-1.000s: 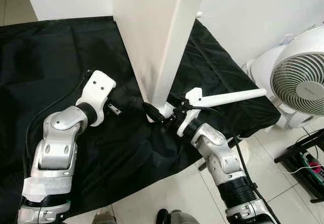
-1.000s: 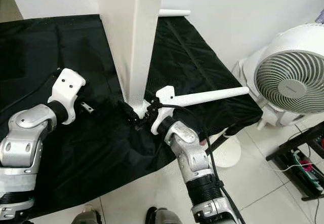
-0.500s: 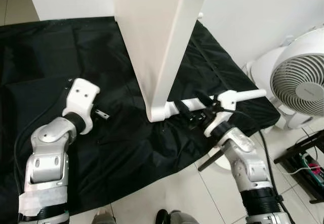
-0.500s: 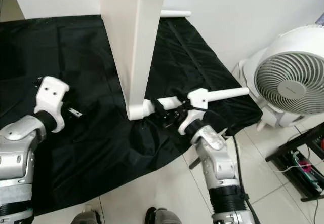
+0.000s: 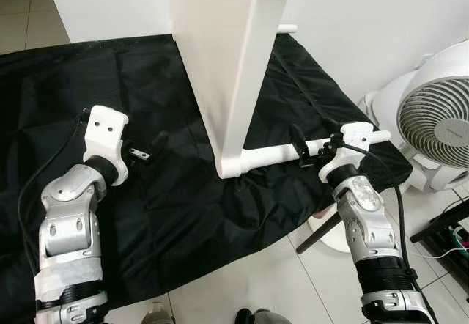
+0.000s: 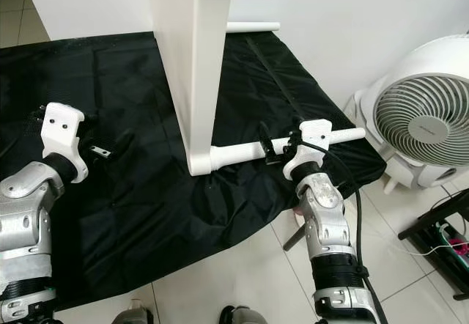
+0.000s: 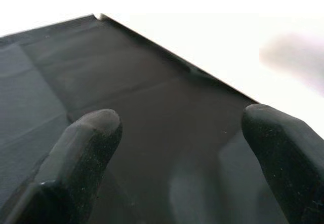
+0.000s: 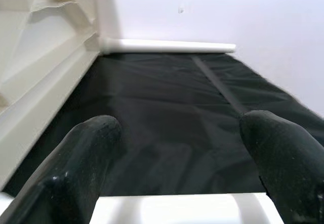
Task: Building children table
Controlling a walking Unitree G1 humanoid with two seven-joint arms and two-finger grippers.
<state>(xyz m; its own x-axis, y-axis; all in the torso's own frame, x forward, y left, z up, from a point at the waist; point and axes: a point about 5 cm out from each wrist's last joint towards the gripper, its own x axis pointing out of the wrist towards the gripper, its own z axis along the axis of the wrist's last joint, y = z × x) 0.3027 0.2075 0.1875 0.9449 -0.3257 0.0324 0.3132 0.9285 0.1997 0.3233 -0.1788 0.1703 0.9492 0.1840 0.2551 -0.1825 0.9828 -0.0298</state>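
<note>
On the black cloth (image 5: 183, 214) spread over a work table (image 5: 278, 280), the white children's table (image 5: 220, 60) rests tipped, the edge of its tabletop coming down to the cloth. A white table leg (image 5: 282, 152) sticks out over the cloth, its near end fitted to the corner of the tabletop. My right gripper (image 8: 177, 173) sits at the far end of this leg; in the right wrist view its fingers (image 8: 86, 153) are spread wide, one on each side, with the white rod just below them and nothing pinched. My left gripper (image 7: 182, 148) hovers over bare cloth well to the left of the table, fingers likewise parted and empty. A second white rod (image 6: 253, 26) lies at the cloth's far edge by the wall, and a white fan (image 5: 436, 119) stands to the right. I judge the step in hand to be working on the leg already fitted. Next I need to lower the right fingers around the rod and clamp.
</note>
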